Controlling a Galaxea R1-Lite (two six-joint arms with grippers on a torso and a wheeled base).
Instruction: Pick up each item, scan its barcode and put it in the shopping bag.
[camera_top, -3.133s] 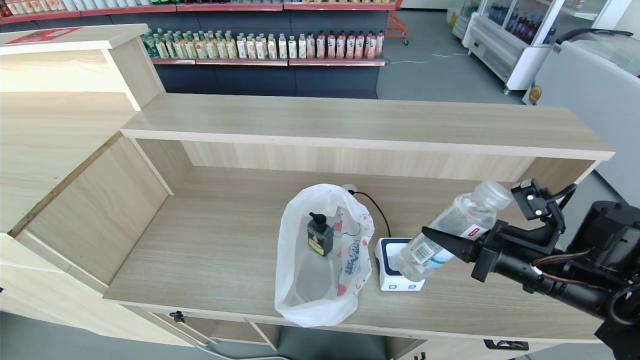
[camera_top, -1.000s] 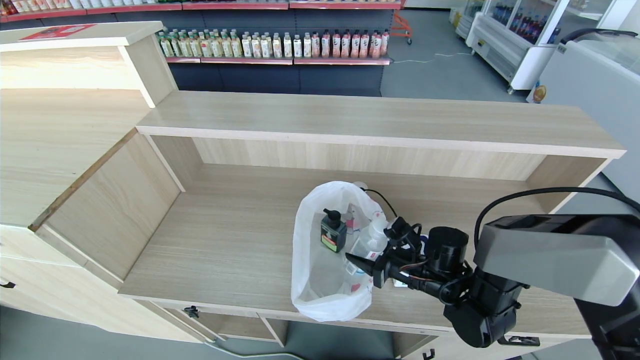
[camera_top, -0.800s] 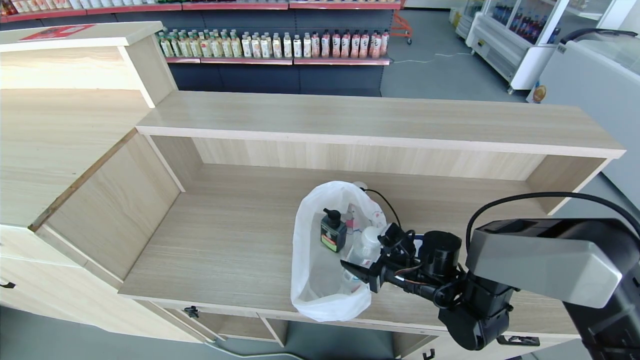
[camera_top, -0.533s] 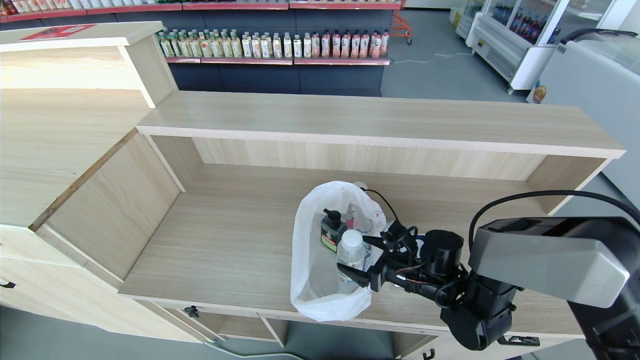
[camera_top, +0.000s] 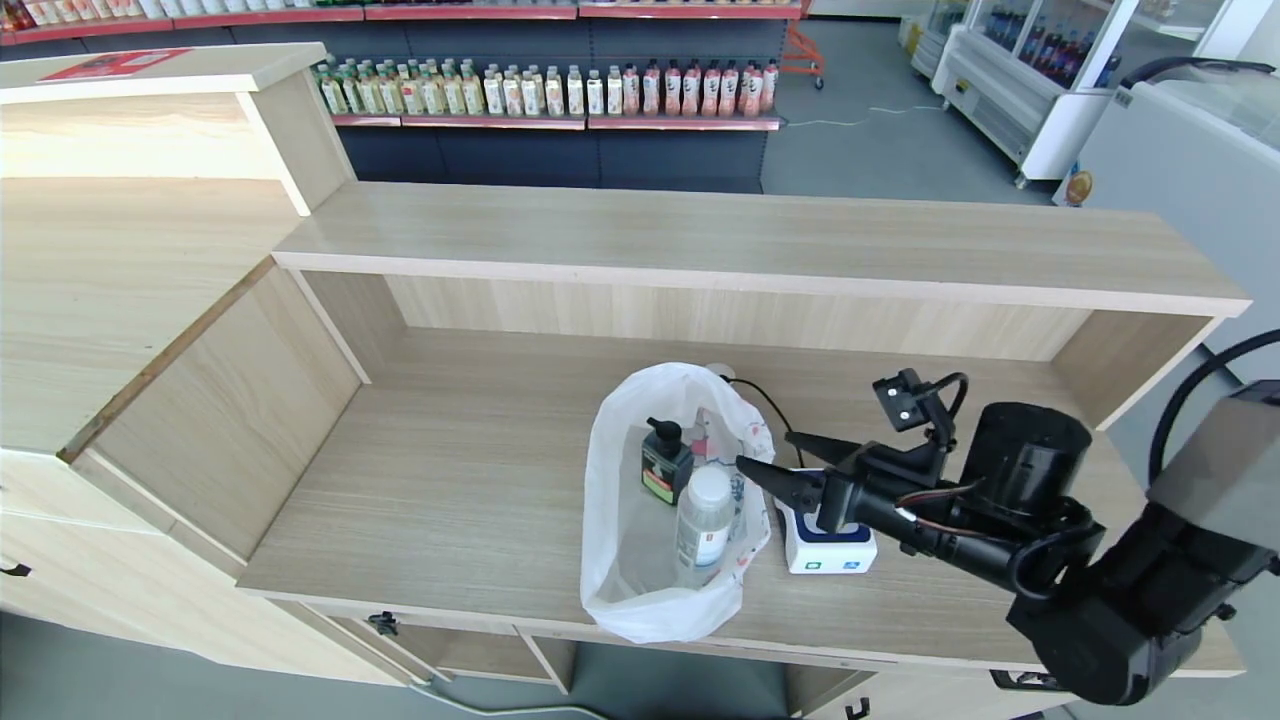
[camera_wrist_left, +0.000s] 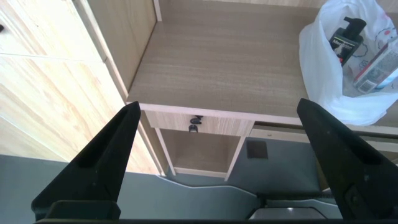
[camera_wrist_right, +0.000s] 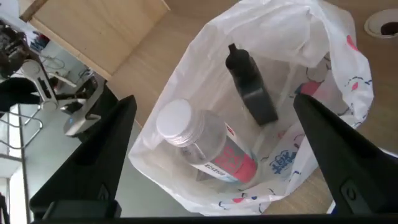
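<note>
Inside the white shopping bag (camera_top: 606, 480) stands a clear, white-capped bottle (camera_top: 703, 520), beside the wide-open, empty right end effector (camera_top: 765, 449).

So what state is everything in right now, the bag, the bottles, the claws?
shopping bag: mouth open, standing on the counter.
water bottle: upright inside the bag, cap on.
pump bottle: upright inside the bag.
scanner: on the counter beside the bag.
right gripper: open, empty, above the scanner.
left gripper: open, empty.
</note>
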